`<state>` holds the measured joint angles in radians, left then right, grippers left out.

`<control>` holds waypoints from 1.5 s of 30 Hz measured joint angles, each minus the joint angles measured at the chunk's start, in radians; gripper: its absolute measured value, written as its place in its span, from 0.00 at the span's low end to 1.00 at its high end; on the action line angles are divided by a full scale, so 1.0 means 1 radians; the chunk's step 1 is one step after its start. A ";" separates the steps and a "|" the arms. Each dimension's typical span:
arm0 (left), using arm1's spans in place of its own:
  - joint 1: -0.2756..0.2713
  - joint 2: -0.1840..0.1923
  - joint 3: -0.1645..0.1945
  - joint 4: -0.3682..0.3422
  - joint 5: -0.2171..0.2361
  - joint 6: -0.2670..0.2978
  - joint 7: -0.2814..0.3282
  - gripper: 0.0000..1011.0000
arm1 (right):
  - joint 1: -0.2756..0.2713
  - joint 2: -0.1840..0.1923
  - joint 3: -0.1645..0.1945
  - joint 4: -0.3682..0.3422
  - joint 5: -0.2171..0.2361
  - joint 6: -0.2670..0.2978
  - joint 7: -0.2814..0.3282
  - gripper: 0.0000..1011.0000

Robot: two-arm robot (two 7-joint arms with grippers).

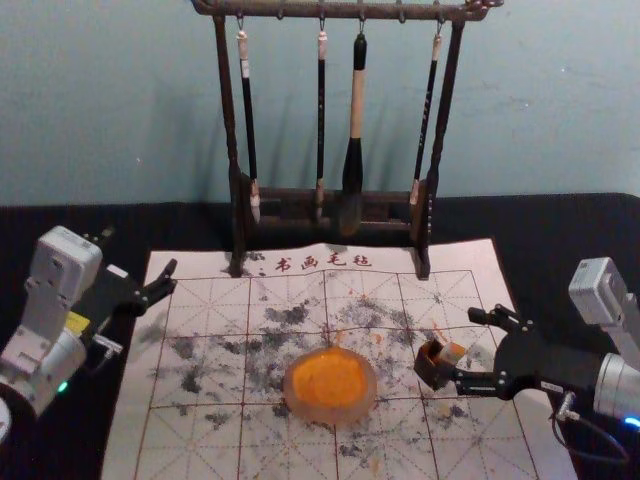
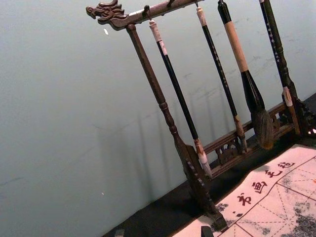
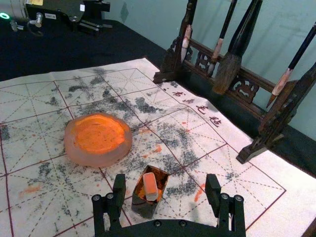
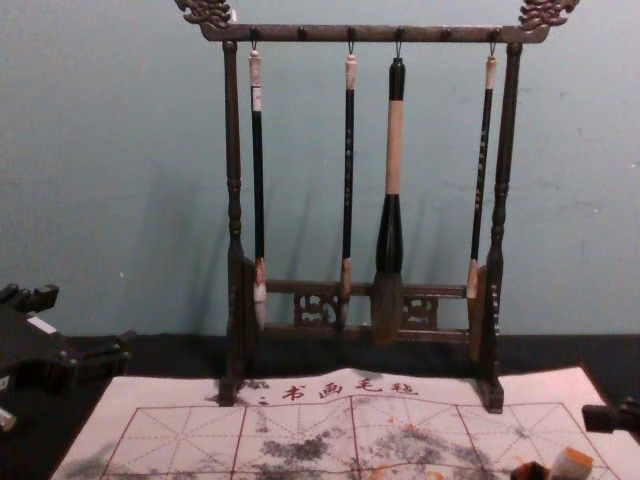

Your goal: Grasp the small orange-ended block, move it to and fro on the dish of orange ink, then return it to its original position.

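My right gripper (image 1: 468, 347) is at the mat's right side, its fingers apart around the space by a small dark open box (image 1: 430, 366). The orange-ended block (image 1: 452, 353) rests tilted in that box. In the right wrist view the block (image 3: 150, 186) lies between the spread fingers of the right gripper (image 3: 165, 183), with nothing gripped. The round dish of orange ink (image 1: 330, 383) sits left of the box, mid-mat. Over the table's left side, my left gripper (image 1: 140, 252) is parked; the left wrist view shows its fingertips spread (image 2: 163, 231).
A dark wooden rack (image 1: 330, 200) with hanging brushes stands at the mat's back edge, before the wall. The white gridded mat (image 1: 215, 375) is stained with ink and lies on a black-covered table (image 1: 590, 230). Bare mat lies between the dish and the rack.
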<state>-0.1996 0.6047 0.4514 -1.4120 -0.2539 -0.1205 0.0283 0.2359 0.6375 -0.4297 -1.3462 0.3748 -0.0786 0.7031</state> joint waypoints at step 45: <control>0.000 0.000 0.000 0.000 0.000 0.000 0.000 0.99 | 0.000 0.000 -0.001 -0.001 0.001 0.003 -0.006 0.53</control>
<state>-0.1996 0.6047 0.4514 -1.4120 -0.2539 -0.1205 0.0283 0.2359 0.6372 -0.4309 -1.3469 0.3760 -0.0756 0.6975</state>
